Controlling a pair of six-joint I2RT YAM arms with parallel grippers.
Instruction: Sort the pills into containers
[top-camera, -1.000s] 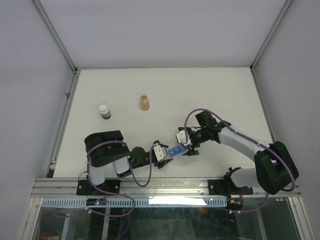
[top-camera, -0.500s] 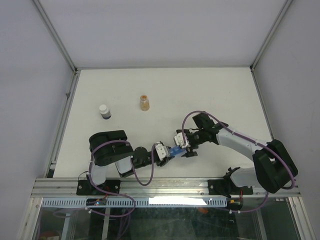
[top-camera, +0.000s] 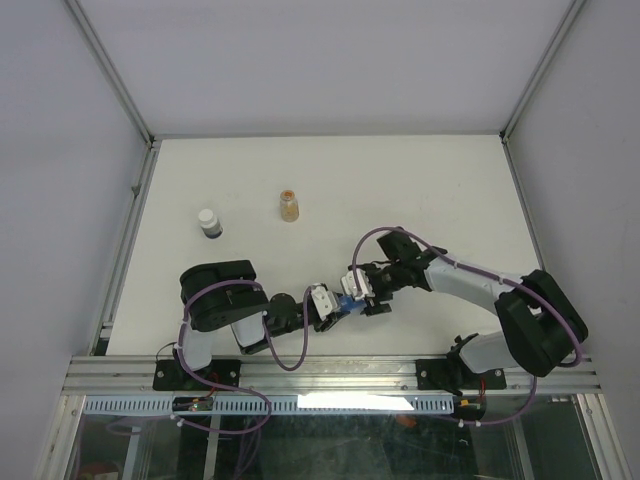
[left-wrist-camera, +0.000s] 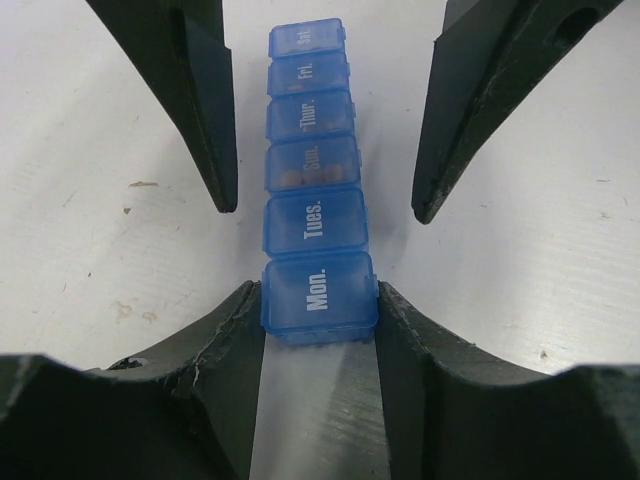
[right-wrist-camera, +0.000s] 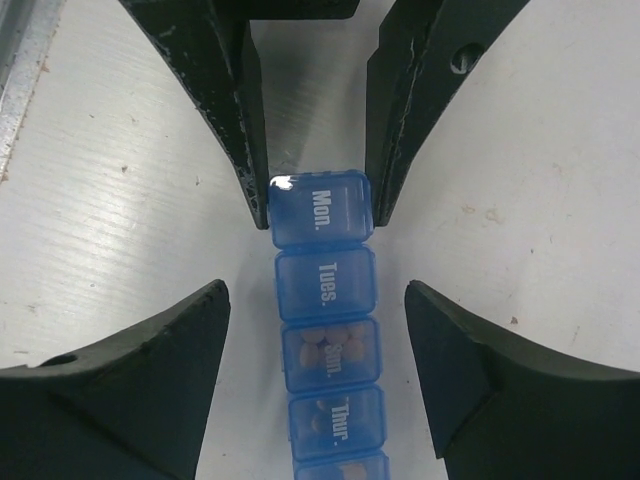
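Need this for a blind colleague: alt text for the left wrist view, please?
The left pincer clamps the Mon. end of a blue pill organiser lying on a white table. The right pincer stands open, one finger on either side of the strip, not touching it.

From above, the pill organiser (top-camera: 348, 302) shows only as a blue sliver, mostly hidden between left gripper (top-camera: 340, 306) and right gripper (top-camera: 357, 298). The right wrist view crops the strip below its Thursday lid. The amber bottle (top-camera: 289, 205), just left of centre, is too small to show its contents.
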